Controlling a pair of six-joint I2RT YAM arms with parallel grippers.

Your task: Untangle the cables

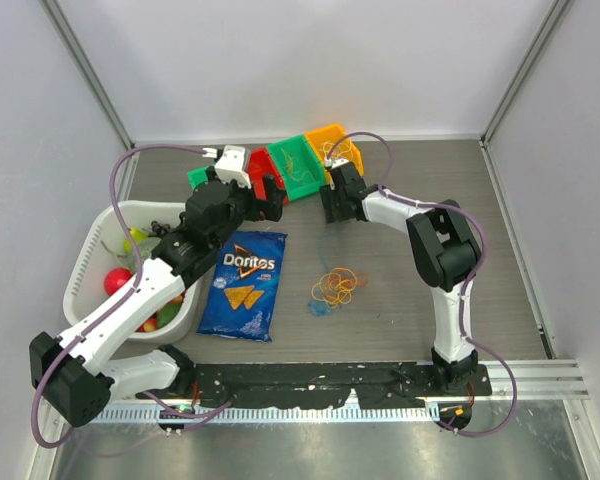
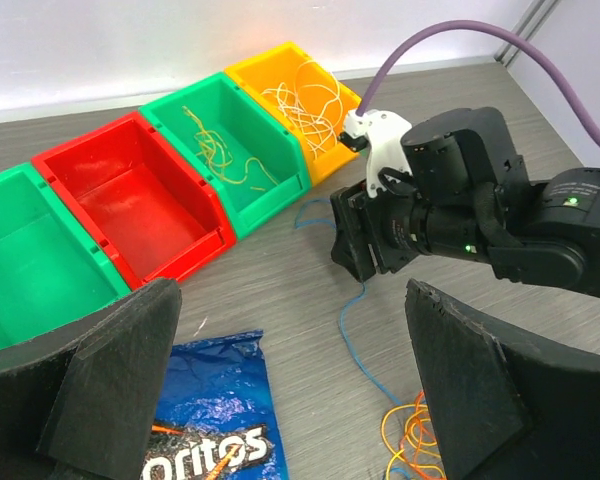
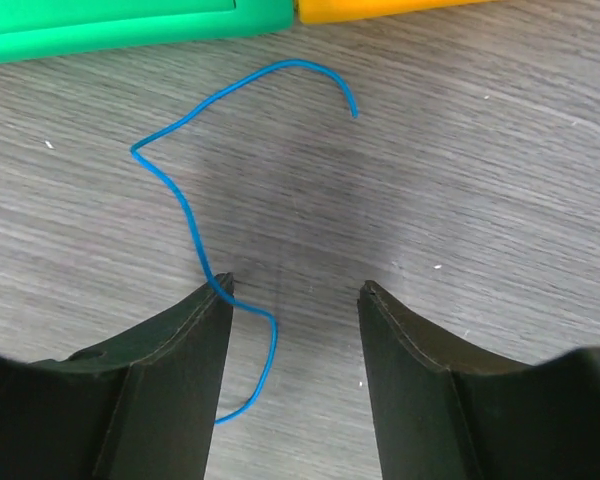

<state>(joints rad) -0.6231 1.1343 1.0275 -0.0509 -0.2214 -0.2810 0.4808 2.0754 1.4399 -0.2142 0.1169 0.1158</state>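
Our right claw hangs released over the thin blue cable, slack on the grey tabletop and trailing toward the orange-and-yellow tangle, seemingly stretched out to separate it; our left claw gapes empty.

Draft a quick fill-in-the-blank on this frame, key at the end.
1. The loose strand below the right gripper is ___ in colour.
2. The orange bin has a ___ bin as its direct neighbour.
3. The chip bag carries the brand name ___.
4. The left gripper and the right one both have their jaws ___.

Missing words: blue; green; Doritos; open.
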